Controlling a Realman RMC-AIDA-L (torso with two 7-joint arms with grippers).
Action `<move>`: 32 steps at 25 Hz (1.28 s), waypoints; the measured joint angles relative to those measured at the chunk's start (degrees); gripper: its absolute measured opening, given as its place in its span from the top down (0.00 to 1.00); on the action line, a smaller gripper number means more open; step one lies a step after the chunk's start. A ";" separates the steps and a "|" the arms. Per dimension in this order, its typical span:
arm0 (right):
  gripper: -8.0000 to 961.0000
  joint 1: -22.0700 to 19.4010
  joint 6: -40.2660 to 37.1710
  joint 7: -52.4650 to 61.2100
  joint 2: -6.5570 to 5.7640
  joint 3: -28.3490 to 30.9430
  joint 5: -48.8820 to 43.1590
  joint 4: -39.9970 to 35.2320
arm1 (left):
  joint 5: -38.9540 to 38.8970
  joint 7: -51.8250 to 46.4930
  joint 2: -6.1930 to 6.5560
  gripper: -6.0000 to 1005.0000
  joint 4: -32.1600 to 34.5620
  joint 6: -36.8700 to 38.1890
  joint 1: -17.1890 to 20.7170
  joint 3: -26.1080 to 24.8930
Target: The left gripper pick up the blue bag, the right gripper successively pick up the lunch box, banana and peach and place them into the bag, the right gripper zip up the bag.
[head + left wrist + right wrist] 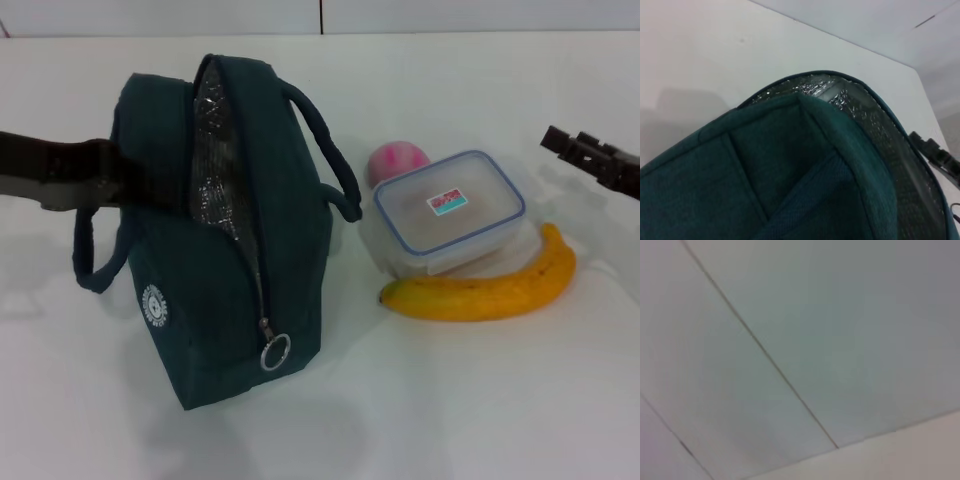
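Landmark = the large dark teal-blue fabric bag (225, 230) w/ silver foil lining, standing upright on the white table (450, 400), tilted a bit, zip open along the top so the foil shows.

Nearest the camera on the bag: a metal ring zipper pull (276, 351) hanging at the lower end of the open zip, w/ a small round white logo (153, 304) on the bag's side face left of it. One rope-like handle (92, 255) loops down on the bag's left side; the other arcs over on its right side.

Right of the bag, nearest first: a long curved yellow banana (487, 287) lies flat on the table, apart from the bag. Just behind it, touching or nearly so, sits a clear rounded-rectangle plastic lunch box (450, 212) w/ blue-rimmed lid and small red/teal label. Behind the box, partly hidden by it, a small round pink peach (398, 160) pokes out, near the bag's right handle.

Left hand (105, 180): black, comes in from the bag's left and meets the bag's upper side wall. Can't tell if its fingers are wide or narrow, or whether it grips the fabric; the left wrist view shows only teal cloth and foil up close.

Right hand (568, 147): black, well right of the bag, above the table beyond the lunch box, holding nothing. Finger spread can't be told. It also shows small in the left wrist view (935, 152), past the bag's rim.
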 joint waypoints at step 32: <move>0.28 6.17 3.17 6.44 0.55 -1.12 -0.79 11.24 | -0.78 -0.48 -1.13 0.95 -0.14 -0.18 -1.80 1.02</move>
